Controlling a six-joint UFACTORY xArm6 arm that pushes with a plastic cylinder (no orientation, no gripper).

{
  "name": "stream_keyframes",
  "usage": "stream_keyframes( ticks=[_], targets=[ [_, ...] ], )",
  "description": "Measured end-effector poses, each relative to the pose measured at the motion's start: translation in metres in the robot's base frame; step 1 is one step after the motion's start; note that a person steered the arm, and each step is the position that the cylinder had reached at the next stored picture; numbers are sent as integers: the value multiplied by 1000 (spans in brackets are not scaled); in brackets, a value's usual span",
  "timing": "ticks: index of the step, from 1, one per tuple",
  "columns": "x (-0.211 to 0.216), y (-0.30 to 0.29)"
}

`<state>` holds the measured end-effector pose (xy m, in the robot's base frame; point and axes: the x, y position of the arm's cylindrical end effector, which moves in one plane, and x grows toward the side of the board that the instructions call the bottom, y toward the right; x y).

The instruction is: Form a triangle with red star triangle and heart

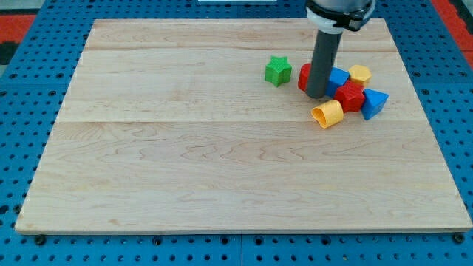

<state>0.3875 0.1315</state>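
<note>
Bright, even light; sharp focus, faint shadows, no glare.

Block cluster (347, 92) crowding my tip (316, 96)

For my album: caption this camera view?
My tip amid clustered blocks, green star apart at the view's left.

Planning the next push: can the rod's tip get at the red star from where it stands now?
Probably yes. My tip sits just to the view's left of the red star, nothing between them. But a blue block, a blue triangle and a yellow heart crowd it, so they might move too.
</note>
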Motion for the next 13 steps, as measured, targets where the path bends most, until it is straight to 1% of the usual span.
stream_keyframes(
  ticks=[1,2,3,4,5,7,8,9,10,11,12,13],
  targets=[
    [0,14],
    [9,3],
    [-3,18],
    [35,-3],
    [66,23],
    [66,127],
    [55,98],
    [30,56],
    [29,40],
    [53,124],
    [109,182],
    [160,136]
  ],
)
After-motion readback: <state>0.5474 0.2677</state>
